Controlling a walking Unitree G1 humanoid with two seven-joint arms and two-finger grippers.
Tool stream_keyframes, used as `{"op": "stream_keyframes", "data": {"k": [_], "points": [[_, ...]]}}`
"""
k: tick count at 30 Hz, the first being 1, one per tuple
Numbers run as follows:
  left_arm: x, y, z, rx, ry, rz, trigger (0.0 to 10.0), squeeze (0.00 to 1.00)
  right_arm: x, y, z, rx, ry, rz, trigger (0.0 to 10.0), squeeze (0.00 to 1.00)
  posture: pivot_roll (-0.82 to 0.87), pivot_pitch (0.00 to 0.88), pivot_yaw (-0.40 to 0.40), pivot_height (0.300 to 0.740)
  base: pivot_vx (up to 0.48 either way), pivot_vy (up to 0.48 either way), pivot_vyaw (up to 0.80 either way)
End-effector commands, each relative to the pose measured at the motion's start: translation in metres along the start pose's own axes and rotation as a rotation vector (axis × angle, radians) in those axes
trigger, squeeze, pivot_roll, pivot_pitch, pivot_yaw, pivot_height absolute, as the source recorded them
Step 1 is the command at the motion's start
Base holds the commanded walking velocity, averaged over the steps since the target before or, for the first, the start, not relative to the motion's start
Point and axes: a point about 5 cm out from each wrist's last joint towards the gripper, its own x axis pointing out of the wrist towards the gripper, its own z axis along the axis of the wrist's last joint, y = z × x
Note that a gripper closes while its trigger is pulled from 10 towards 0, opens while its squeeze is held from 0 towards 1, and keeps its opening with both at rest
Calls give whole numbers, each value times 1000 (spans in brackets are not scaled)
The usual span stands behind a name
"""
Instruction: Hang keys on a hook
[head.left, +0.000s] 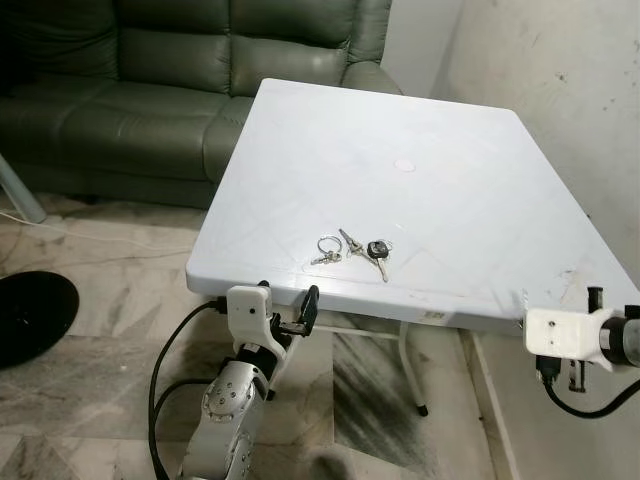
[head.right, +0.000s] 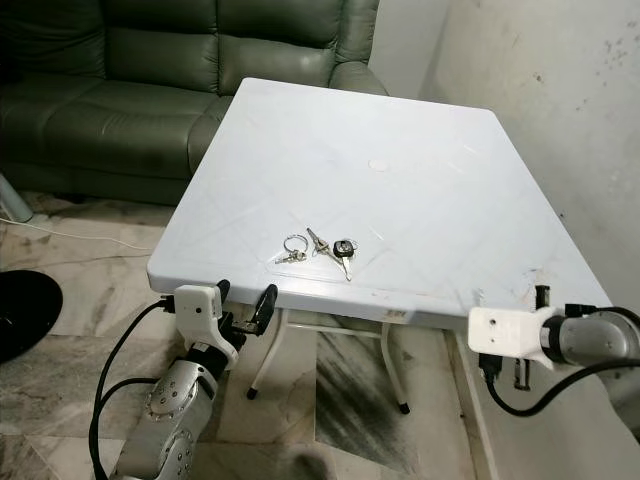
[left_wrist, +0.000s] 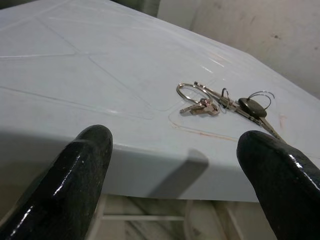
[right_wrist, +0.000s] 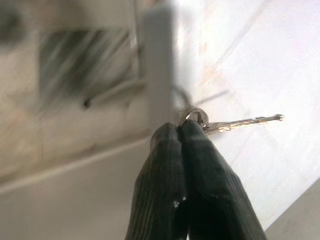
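A bunch of keys (head.left: 355, 248) with rings and a black fob lies on the white table (head.left: 420, 120), close to its front edge. My left gripper (head.left: 288, 305) stands open just below and in front of that edge, pointing up at the keys (left_wrist: 220, 100), apart from them. In the right wrist view my right gripper (right_wrist: 182, 127) is shut on a small key ring (right_wrist: 194, 116) with a silver key (right_wrist: 245, 122) sticking out sideways. The right arm (head.left: 565, 335) hovers off the table's front right corner.
A dark green sofa (head.left: 150, 90) stands behind the table on the left. A scuffed white wall (head.left: 560, 90) runs along the right side. A black round object (head.left: 30, 310) and a white cable lie on the marble floor at left. Table legs (head.left: 405, 370) stand beneath.
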Motion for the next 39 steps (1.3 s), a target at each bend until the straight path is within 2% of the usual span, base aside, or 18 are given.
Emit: {"op": "stream_keyframes", "data": {"k": [1, 4, 7, 8, 9, 12, 14, 16, 17, 18, 23, 26, 27, 28, 33, 35, 37, 39], "points": [[2, -22, -5, -92, -1, -9, 10000, 0, -1, 7, -6, 147, -21, 44, 10000, 0, -68, 151, -115, 740, 0, 0, 0], [2, -23, -5, -93, -5, -9, 10000, 0, -4, 26, -29, -112, 172, 162, 10000, 0, -68, 151, -115, 740, 0, 0, 0], [3, -22, -5, -92, -5, -7, 10000, 0, -5, 29, -33, -77, 165, 169, 10000, 0, -65, 151, -117, 740, 0, 0, 0], [3, -21, -5, -90, -6, -6, 10000, 0, -7, 28, -35, -141, 181, 169, 10000, 0, -70, 149, -116, 740, 0, 0, 0], [3, -21, -4, -90, -7, -6, 10000, 0, -6, 25, -34, -107, 173, 138, 10000, 0, -70, 149, -116, 740, 0, 0, 0], [3, -20, -5, -86, -7, -5, 10000, 0, -9, 25, -32, -162, 174, 161, 10000, 0, -70, 147, -118, 740, 0, 0, 0], [4, -20, -4, -88, -10, -8, 10000, 0, -3, 12, -18, 3, 43, 23, 10000, 0, -70, 146, -120, 740, 0, 0, 0], [4, -21, -4, -89, -11, -12, 10000, 0, -1, 11, -14, -45, 10, -2, 10000, 0, -68, 141, -122, 740, 0, 0, 0], [5, -21, -4, -91, -11, -15, 10000, 0, 3, 7, -5, 122, -81, -52, 10000, 0, -68, 141, -123, 740, 0, 0, 0], [6, -21, -3, -94, -11, -22, 10000, 0, 7, -5, 10, 445, -296, -179, 10000, 0, -68, 139, -125, 740, 0, 0, 0], [14, -20, 5, -106, -28, -68, 10000, 0, 13, 1, 43, 781, -690, -276, 10000, 0, -47, 129, -124, 740, 0, 0, 0], [19, -19, 13, -127, -38, -104, 10000, 0, 19, 1, 56, 1070, -855, -284, 10000, 0, -36, 119, -115, 740, 0, 0, 0], [20, -19, 14, -132, -40, -109, 10000, 0, 19, 1, 59, 1072, -867, -302, 10000, 0, -36, 119, -115, 740, 0, 0, 0], [23, -18, 20, -158, -53, -127, 10000, 0, 25, 1, 63, 1220, -910, -316, 10000, 0, -34, 112, -111, 740, 0, 0, 0], [29, -15, 35, -290, -93, -169, 10000, 0, 35, 5, 74, 1577, -1022, -231, 10000, 0, -23, 95, -107, 740, 0, 0, 0], [32, -12, 42, -307, -107, -170, 10000, 0, 41, 4, 73, 1802, -1058, -238, 10000, 0, -24, 88, -102, 740, 0, 0, 0], [34, -10, 47, -298, -128, -164, 10000, 0, 39, 4, 76, 1801, -1068, -233, 10000, 0, -19, 86, -102, 740, 0, 0, 0], [35, -9, 51, -277, -141, -160, 10000, 0, 37, 6, 85, 1614, -1008, -239, 10000, 0, -19, 86, -102, 740, 0, 0, 0]]}}
